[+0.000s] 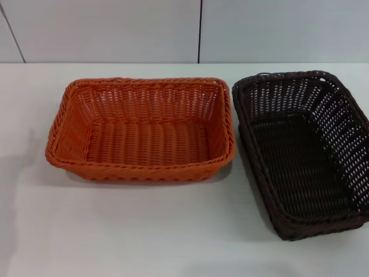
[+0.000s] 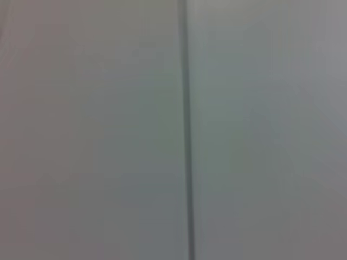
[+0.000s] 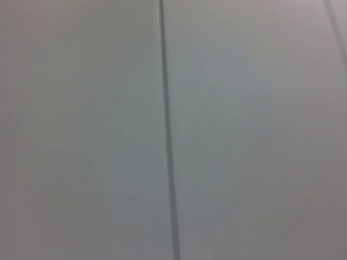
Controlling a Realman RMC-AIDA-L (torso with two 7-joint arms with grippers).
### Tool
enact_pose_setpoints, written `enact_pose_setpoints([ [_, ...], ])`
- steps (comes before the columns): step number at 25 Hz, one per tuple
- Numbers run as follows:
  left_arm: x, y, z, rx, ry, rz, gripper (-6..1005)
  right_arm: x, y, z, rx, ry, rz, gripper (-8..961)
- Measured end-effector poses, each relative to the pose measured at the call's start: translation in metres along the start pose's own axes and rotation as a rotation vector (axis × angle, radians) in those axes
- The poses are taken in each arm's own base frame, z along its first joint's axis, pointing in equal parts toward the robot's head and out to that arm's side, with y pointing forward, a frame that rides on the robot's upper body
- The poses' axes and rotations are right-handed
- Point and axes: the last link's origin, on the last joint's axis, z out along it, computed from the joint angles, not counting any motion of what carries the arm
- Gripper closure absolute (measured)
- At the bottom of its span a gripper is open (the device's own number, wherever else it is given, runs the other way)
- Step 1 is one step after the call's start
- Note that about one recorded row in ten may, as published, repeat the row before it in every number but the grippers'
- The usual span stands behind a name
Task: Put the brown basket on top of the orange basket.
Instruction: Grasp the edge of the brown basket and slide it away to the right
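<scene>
The orange basket sits on the white table in the head view, left of centre, empty and upright. The brown basket sits right beside it on the right, empty, upright, turned at a slight angle, its near right corner reaching the picture's edge. Their rims nearly touch at the back. Neither gripper shows in the head view. Both wrist views show only a plain grey wall panel with a dark seam, with no basket and no fingers.
The white table runs from the front edge back to a grey panelled wall with a dark vertical seam. Bare table surface lies in front of both baskets and to the left of the orange one.
</scene>
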Motion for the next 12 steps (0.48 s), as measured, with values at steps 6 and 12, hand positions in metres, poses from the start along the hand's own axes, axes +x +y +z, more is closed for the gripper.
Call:
enact_pose_setpoints([
  [6, -0.025, -0.022, 0.000, 0.028, -0.079, -0.048, 233, 0.002, 0.038, 0.022, -0.191, 0.097, 0.041, 126],
  [12, -0.031, -0.025, 0.003, 0.033, -0.100, -0.055, 234, -0.035, 0.074, 0.068, -0.396, 0.262, 0.051, 127],
])
